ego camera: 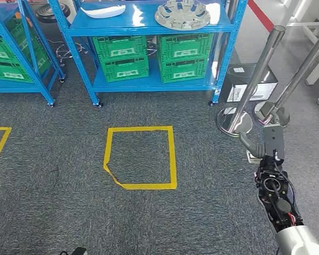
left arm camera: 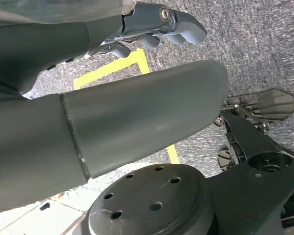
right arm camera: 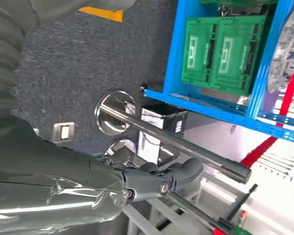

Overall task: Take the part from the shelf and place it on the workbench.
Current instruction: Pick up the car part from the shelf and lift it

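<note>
A round silver ribbed part (ego camera: 182, 14) lies on the blue shelf's (ego camera: 150, 24) upper board, and its edge (right arm camera: 286, 54) is visible from the right wrist. A white curved part (ego camera: 106, 10) lies to its left on the same board. My right hand (ego camera: 267, 144) hangs low at the right, well short of the shelf, with its thumb out and nothing in it; its dark fingers (right arm camera: 157, 176) are loosely extended. My left hand (left arm camera: 153, 24) hangs over the carpet, its fingers lightly bent and holding nothing.
Green crates (ego camera: 124, 58) fill the shelf's lower level. A yellow tape square (ego camera: 142, 156) marks the grey carpet in front. Two chrome barrier posts (ego camera: 260, 69) on round bases and a black box (ego camera: 250, 82) stand right of the shelf. Another blue shelf (ego camera: 17, 53) stands far left.
</note>
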